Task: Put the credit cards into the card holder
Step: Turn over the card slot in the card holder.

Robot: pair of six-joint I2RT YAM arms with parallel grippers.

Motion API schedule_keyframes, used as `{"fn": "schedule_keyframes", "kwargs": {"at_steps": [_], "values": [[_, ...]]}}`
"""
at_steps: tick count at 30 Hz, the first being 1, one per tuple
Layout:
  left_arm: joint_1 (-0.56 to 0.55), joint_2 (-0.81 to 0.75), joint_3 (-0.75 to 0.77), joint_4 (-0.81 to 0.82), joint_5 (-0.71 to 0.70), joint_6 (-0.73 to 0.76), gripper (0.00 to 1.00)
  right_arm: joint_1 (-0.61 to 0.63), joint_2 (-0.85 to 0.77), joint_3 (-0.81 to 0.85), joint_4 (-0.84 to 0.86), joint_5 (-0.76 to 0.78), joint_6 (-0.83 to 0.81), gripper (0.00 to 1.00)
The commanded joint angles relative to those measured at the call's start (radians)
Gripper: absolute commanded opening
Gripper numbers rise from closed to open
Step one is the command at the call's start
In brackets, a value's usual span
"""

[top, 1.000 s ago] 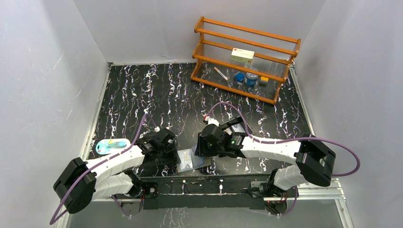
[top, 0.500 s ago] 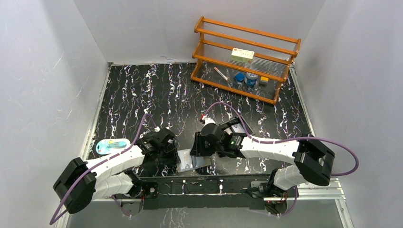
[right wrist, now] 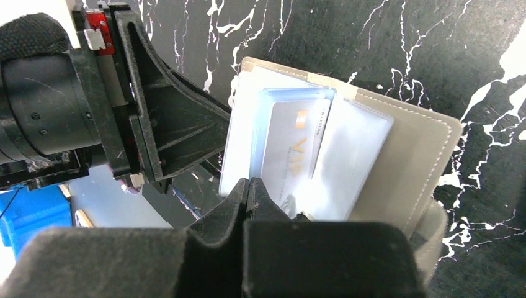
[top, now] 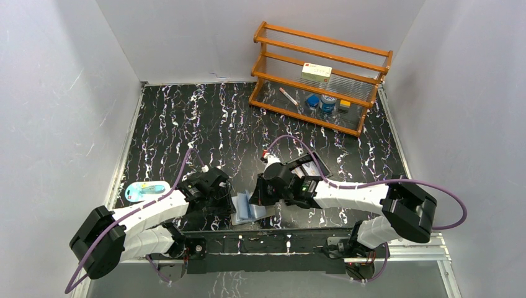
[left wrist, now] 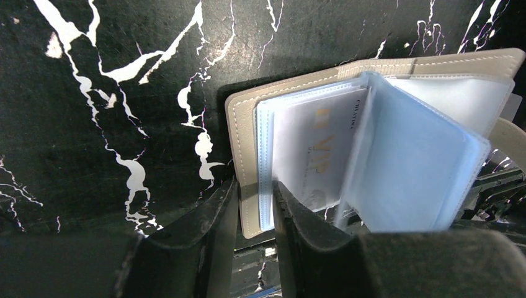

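The grey card holder [top: 263, 213] [left wrist: 248, 124] [right wrist: 415, 161] lies open at the near edge of the table, its bluish clear sleeves [left wrist: 409, 167] fanned upward. One of the credit cards [left wrist: 313, 155] [right wrist: 291, 155], pale with gold print, sits in a sleeve. My left gripper [top: 228, 207] [left wrist: 255, 192] is part open around the holder's left cover edge and a few sleeves. The right gripper [top: 253, 202] [right wrist: 249, 183] is shut, tips at the lower edge of a sleeve; whether it pinches it I cannot tell. More credit cards [top: 308, 169] lie in a black tray behind the right arm.
A wooden rack [top: 319, 77] with small items stands at the back right. A teal packaged item [top: 147, 189] lies at the left edge. The black tray [top: 320, 167] sits just behind the right wrist. Both grippers are close together over the holder.
The right gripper has moved slightly left and its jaws have gone from apart to shut. The holder's sleeves have risen from flat to standing. The left gripper has not moved.
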State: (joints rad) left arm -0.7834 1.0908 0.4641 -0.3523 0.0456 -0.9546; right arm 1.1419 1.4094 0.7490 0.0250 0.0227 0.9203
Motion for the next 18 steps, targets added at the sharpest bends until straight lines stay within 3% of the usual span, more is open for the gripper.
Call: {"fn": "schedule_keyframes", "kwargs": {"at_steps": [1, 6, 12, 18], "values": [[-0.001, -0.005, -0.013, -0.013, 0.010, -0.002, 0.26, 0.007, 0.008, -0.028, 0.068, 0.006, 0.011, 0.02], [0.000, -0.014, -0.003, -0.023, 0.010, -0.003, 0.26, 0.007, 0.021, -0.020, 0.009, 0.036, 0.017, 0.01], [0.000, -0.063, 0.059, -0.087, -0.011, 0.000, 0.31, 0.007, -0.009, 0.011, -0.143, 0.134, 0.014, 0.08], [0.000, -0.099, 0.096, -0.122, -0.033, -0.004, 0.37, 0.007, -0.047, 0.002, -0.188, 0.172, 0.014, 0.13]]}}
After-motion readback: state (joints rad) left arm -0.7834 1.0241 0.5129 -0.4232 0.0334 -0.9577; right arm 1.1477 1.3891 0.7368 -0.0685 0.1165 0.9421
